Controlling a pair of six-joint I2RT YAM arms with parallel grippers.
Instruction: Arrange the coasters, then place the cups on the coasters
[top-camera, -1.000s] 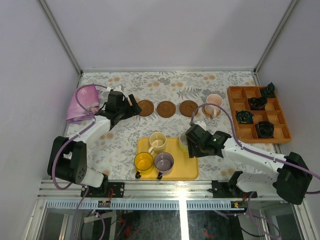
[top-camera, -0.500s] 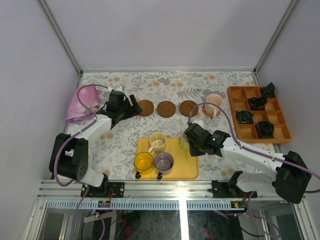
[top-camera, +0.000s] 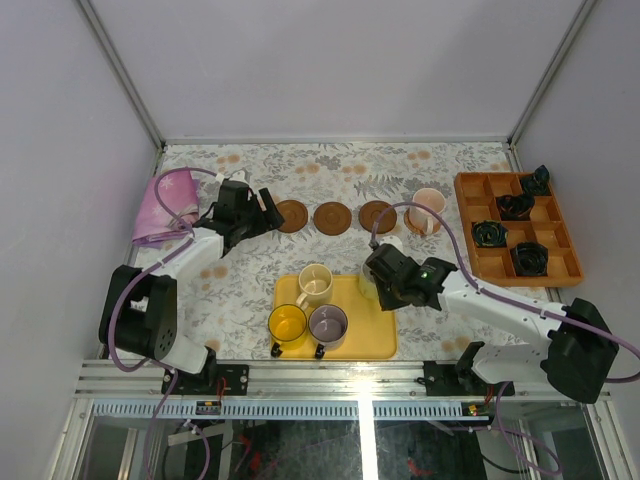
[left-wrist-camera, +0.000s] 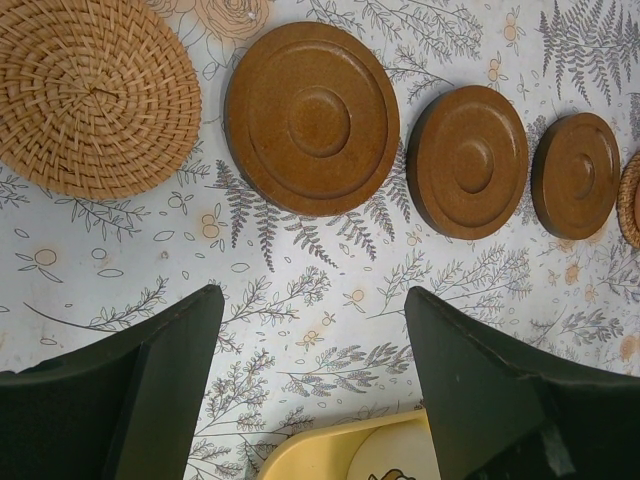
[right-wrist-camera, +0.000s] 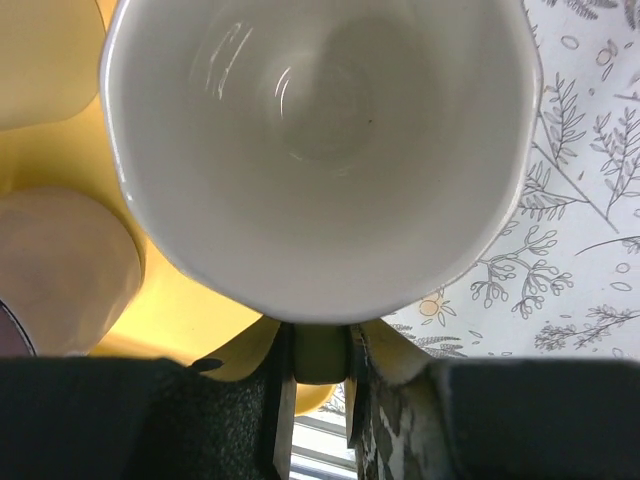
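Note:
My right gripper (top-camera: 377, 277) is shut on the handle of the pale green-white cup (right-wrist-camera: 320, 150), at the right end of the yellow tray (top-camera: 372, 338). The handle sits between the fingers (right-wrist-camera: 283, 400). The cup (top-camera: 366, 284) is upright. Cream (top-camera: 314, 284), yellow (top-camera: 287, 324) and purple-grey (top-camera: 328, 324) cups stand on the tray. A pink cup (top-camera: 428, 207) stands on a coaster at the right end of the row. Three brown wooden coasters (top-camera: 291, 216) (top-camera: 331, 218) (top-camera: 377, 216) lie in line. A woven coaster (left-wrist-camera: 95, 95) lies left of them. My left gripper (left-wrist-camera: 315, 300) hangs open above the cloth near them, holding nothing.
An orange compartment box (top-camera: 470, 215) with small black objects stands at the right. A pink bag (top-camera: 165, 205) lies at the far left. The tray's corner (left-wrist-camera: 330, 450) shows under my left gripper.
My right gripper has closed on the pale cup's handle and shifted slightly away from the near edge. The left arm has stayed still.

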